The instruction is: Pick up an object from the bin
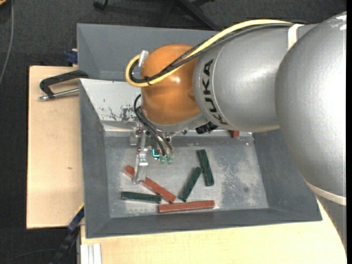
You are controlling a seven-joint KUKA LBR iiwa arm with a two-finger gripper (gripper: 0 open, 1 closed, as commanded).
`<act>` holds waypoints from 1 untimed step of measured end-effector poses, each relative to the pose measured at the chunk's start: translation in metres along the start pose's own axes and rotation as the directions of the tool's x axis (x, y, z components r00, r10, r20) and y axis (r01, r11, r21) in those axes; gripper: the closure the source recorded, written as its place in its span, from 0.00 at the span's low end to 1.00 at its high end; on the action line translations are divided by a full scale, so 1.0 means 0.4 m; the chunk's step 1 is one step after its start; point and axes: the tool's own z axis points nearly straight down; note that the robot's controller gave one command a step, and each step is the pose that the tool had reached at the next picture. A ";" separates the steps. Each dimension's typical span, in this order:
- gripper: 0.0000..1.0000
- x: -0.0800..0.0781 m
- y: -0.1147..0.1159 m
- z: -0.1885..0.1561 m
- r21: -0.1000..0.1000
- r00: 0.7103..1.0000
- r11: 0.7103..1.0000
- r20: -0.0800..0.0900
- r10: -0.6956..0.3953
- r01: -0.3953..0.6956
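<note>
My gripper (pixel 152 164) hangs under the orange cover over the left half of the bin floor, open, with nothing between its fingers. Its silvery left finger (pixel 141 165) comes down right by the upper left end of a red stick (pixel 156 189) that lies slanted on the floor. A dark green stick (pixel 141 197) lies flat just below that red stick. Along the front wall lies a longer red stick (pixel 186 205).
Two more dark green sticks (pixel 190 183) (pixel 205 167) lie right of the gripper, near the middle of the floor. A small red piece (pixel 235 133) sits at the back wall. The arm covers the bin's back right part.
</note>
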 end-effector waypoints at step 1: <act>0.00 -0.006 -0.002 -0.011 -0.002 1.000 1.000 0.008 0.003 -0.003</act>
